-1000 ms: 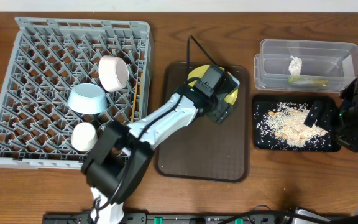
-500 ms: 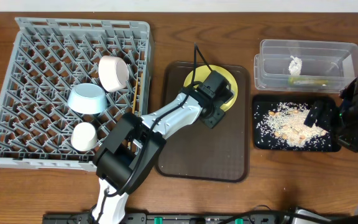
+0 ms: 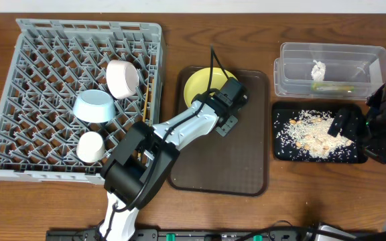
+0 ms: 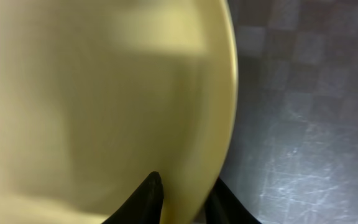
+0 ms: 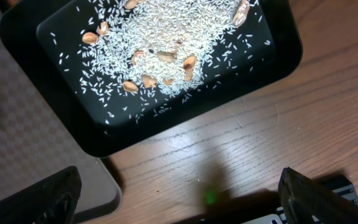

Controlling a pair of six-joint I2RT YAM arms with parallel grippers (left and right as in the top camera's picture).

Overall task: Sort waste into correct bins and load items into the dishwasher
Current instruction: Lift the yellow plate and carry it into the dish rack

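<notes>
The round yellow plate (image 3: 200, 87) is tipped up over the back of the brown serving tray (image 3: 220, 167). My left gripper (image 3: 225, 100) is closing on its right rim. In the left wrist view the plate (image 4: 92, 93) fills the left part of the frame, and one black finger sits on each side of its edge where the gripper (image 4: 188, 183) is closing on it. My right gripper (image 5: 179, 199) is open above bare wood beside the black tray (image 3: 280, 152), which holds rice scraps (image 3: 310, 134). The clear tub (image 3: 330, 48) holds the tissue (image 3: 318, 69) and the wrapper (image 3: 334, 87).
The grey rack (image 3: 45, 40) at the left holds a cream bowl (image 3: 121, 78), a light blue bowl (image 3: 94, 106), a white cup (image 3: 90, 146) and chopsticks (image 3: 145, 107). In the right wrist view, the black tray (image 5: 73, 134) lies beside the serving tray's corner (image 5: 42, 162).
My left gripper is closing on the plate's rim. The plate has tipped up and shifted left toward the tray's back-left corner. The right arm has not moved.
</notes>
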